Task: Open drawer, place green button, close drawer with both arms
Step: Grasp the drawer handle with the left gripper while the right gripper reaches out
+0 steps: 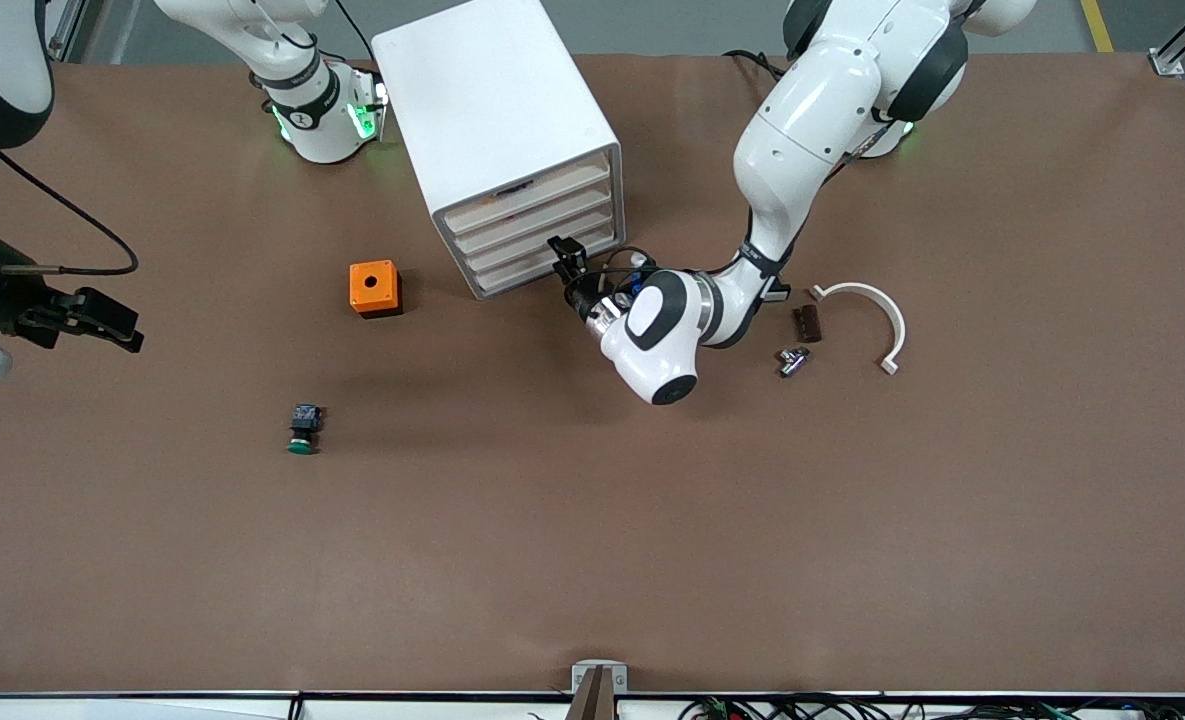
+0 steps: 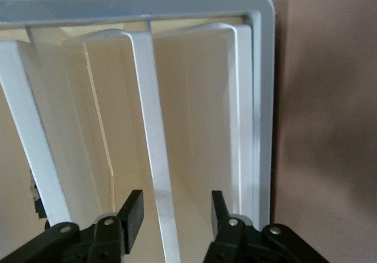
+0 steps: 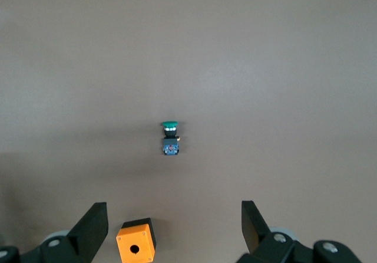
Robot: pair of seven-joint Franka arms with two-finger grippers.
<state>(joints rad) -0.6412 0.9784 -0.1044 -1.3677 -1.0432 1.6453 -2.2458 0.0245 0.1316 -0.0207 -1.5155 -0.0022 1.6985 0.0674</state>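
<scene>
The white cabinet [image 1: 492, 100] has all four drawers shut. My left gripper [image 1: 567, 258] is at the front of a lower drawer [image 1: 537, 262], at its end toward the left arm. In the left wrist view its fingers [image 2: 132, 210] straddle that drawer's white front lip [image 2: 154, 139], with a gap on each side, so the left gripper [image 2: 175, 207] is open. The green-capped button [image 1: 302, 428] lies on its side on the table, nearer the front camera than the orange box. My right gripper [image 1: 112, 325] hangs open and empty at the right arm's end of the table; its wrist view shows the button [image 3: 170, 138] well below it.
An orange box with a hole [image 1: 374, 288] sits beside the cabinet, toward the right arm's end. Near the left arm lie a white curved piece [image 1: 881, 298], a small brown block [image 1: 807, 322] and a small metal part [image 1: 792, 360].
</scene>
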